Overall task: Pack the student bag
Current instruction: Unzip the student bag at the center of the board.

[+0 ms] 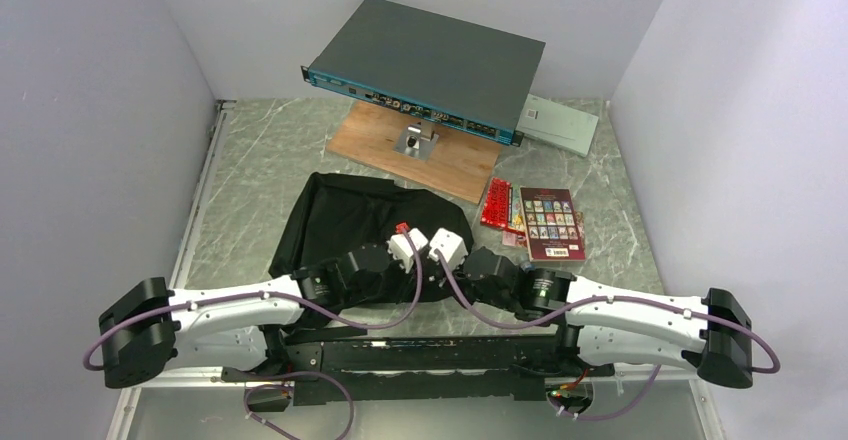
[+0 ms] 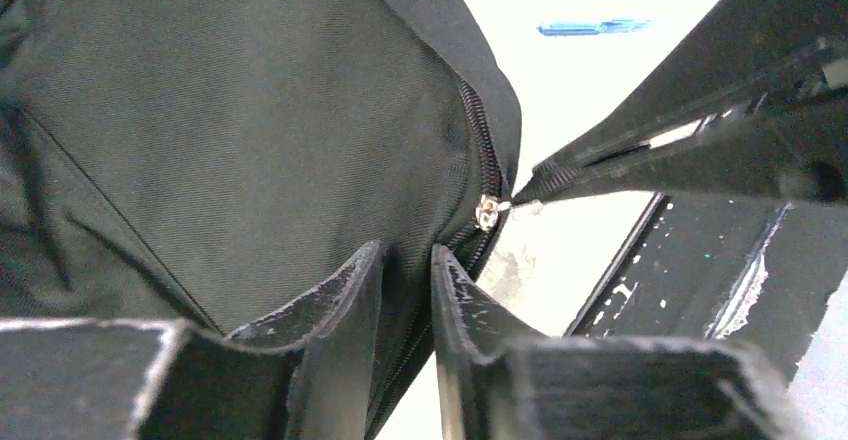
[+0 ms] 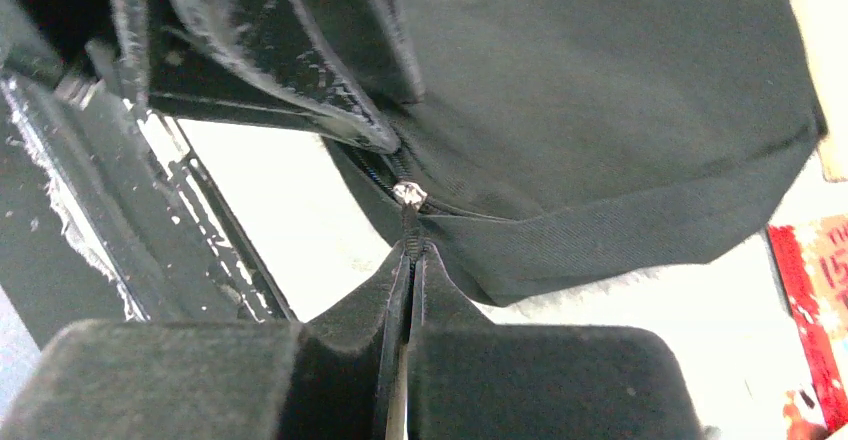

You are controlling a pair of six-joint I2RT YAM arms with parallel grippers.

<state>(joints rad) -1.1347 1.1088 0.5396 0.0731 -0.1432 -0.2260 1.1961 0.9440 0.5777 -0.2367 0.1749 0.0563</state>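
The bag lies flat on the bench, just ahead of my arms. My right claw is clamped on the zip pull. My left claw straddles the bag's edge beside the zip, jaws narrowly apart. I cannot tell whether it pinches the fabric.

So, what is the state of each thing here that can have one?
Backpack: lying flat, zip partly open.
Right gripper: shut on zip pull.
Left gripper: narrow gap around backpack edge, grip unclear.
Book: closed, flat.
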